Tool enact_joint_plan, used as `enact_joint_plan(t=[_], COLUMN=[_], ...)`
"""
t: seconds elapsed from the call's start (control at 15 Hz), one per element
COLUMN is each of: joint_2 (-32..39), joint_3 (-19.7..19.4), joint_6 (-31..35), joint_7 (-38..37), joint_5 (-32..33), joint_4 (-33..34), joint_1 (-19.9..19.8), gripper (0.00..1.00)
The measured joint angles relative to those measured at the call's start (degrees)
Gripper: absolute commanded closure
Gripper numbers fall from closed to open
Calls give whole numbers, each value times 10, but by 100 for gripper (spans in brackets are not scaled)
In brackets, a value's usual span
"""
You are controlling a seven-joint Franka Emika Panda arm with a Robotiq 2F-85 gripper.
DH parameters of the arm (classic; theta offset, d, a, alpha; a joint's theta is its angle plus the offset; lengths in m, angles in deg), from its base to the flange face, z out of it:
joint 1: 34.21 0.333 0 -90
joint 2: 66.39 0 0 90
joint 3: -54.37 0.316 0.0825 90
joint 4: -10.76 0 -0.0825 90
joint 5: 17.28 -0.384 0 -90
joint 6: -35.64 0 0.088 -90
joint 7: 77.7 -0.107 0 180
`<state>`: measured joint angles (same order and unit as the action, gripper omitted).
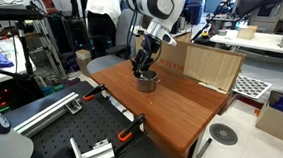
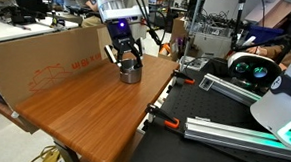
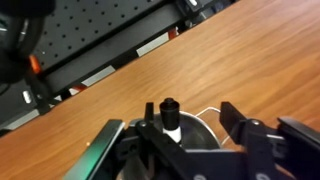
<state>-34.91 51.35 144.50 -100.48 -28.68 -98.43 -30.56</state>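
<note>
The pot was small, round and of shiny grey metal, with a black-capped white marker standing upright inside. It stood on the brown wooden counter (image 2: 87,114), just above the middle of both exterior views. The hand (image 2: 127,60) hung over it, fingers parted, one on each side of the marker.
</note>
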Motion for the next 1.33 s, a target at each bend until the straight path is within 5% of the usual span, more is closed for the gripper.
enact_joint_plan(t=[0.4, 1.33], joint_2=[2, -5], joint_3=[1, 1], joint_6=[-8, -17], joint_7=[0, 11], joint_5=[4, 5], joint_4=[13, 18], joint_1=[2, 2], gripper=[98, 95])
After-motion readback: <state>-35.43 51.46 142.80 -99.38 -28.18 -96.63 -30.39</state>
